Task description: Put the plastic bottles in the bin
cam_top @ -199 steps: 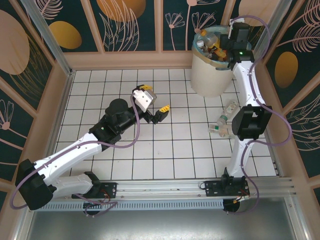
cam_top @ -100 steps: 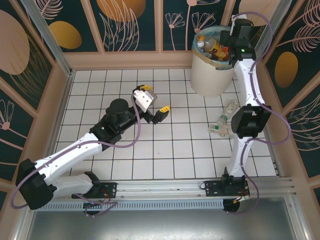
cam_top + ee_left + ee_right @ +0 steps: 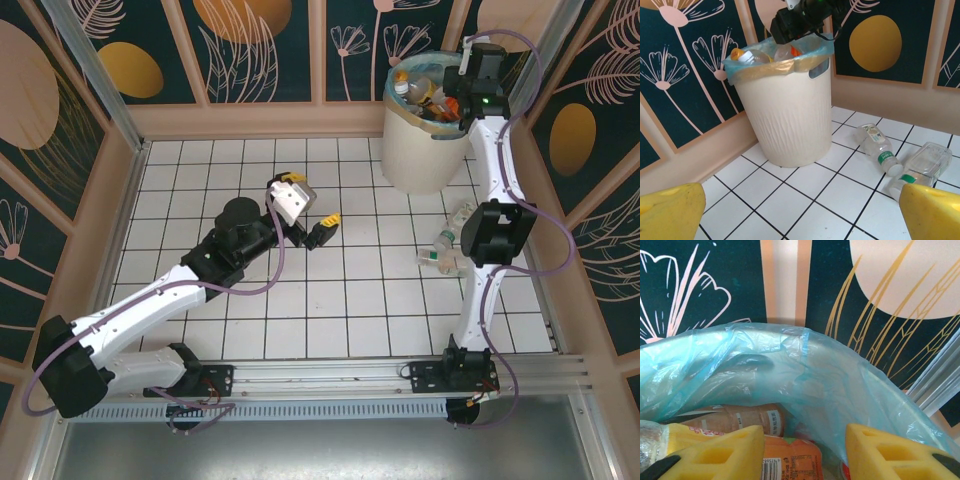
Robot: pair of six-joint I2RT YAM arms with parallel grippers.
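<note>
My left tool (image 3: pixel 310 198) stands wide and empty over the middle of the table (image 3: pixel 200 160). To its right, the cream bin (image 3: pixel 420 155), lined in blue, holds heaped bottles (image 3: pixel 425 92). Two clear green-labelled bottles (image 3: pixel 879 150) lie flat on the table near its foot, long axes slanted, caps toward the left wrist camera. My right tool (image 3: pixel 805 450) hangs over the bin, jaws partly apart, holding nothing.

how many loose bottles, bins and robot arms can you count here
bottles on the tiles: 2
bin: 1
arms: 2
total: 5
</note>
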